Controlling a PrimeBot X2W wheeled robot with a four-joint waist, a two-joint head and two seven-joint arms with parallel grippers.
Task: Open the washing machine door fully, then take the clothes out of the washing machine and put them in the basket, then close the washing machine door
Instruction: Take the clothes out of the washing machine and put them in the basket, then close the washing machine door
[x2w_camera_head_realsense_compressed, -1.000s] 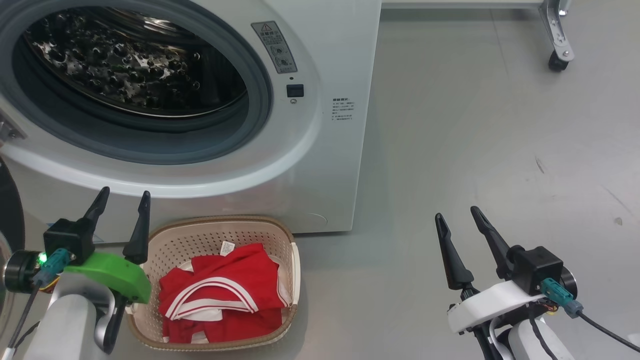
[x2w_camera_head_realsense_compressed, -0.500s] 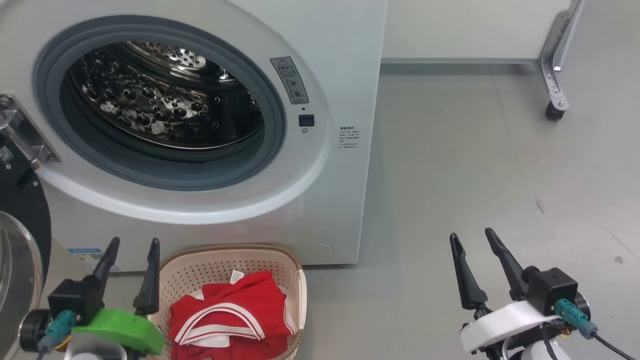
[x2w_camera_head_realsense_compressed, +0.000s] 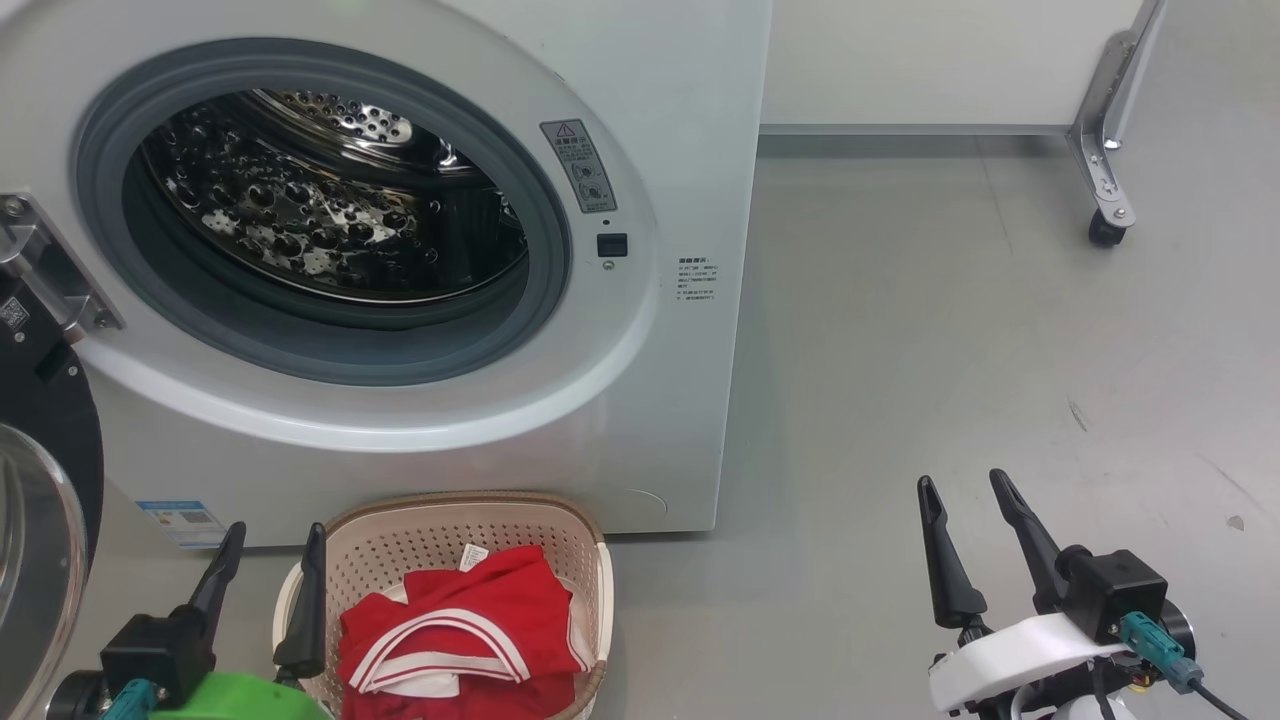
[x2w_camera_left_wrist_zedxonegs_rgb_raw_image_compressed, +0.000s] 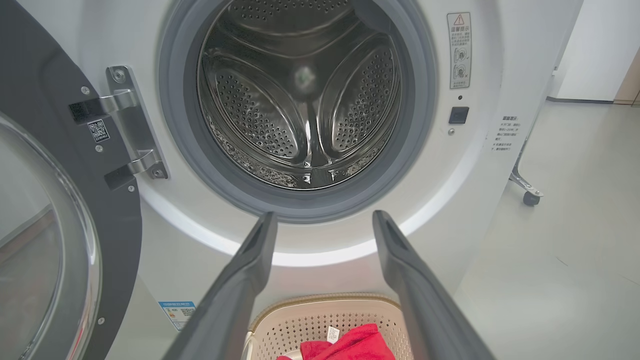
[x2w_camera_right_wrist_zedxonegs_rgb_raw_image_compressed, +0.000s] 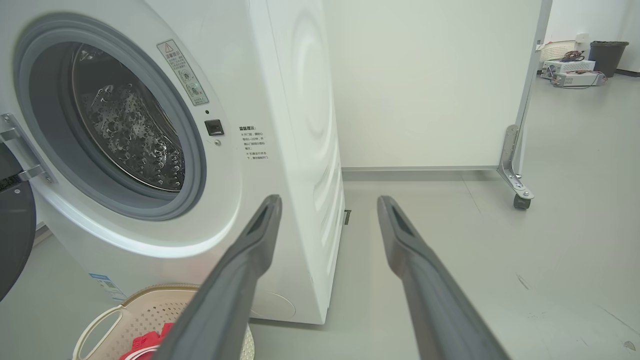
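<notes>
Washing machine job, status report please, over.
Left gripper and right gripper open, empty. Clothes in basket, drum looks bare. Door open at left, not yet closed. Basket sits low before washing machine, near door's swing.

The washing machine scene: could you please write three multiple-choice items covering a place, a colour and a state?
1. Where is the basket? A) on a table B) on a shelf C) on the floor before the washing machine
2. What colour are the clothes? A) red with white stripes B) blue C) green
3. How is the washing machine door? A) shut B) swung open C) taken off
Answers: C, it sits at the machine's foot; A, red fabric with white trim; B, it stands aside, opening bare.
</notes>
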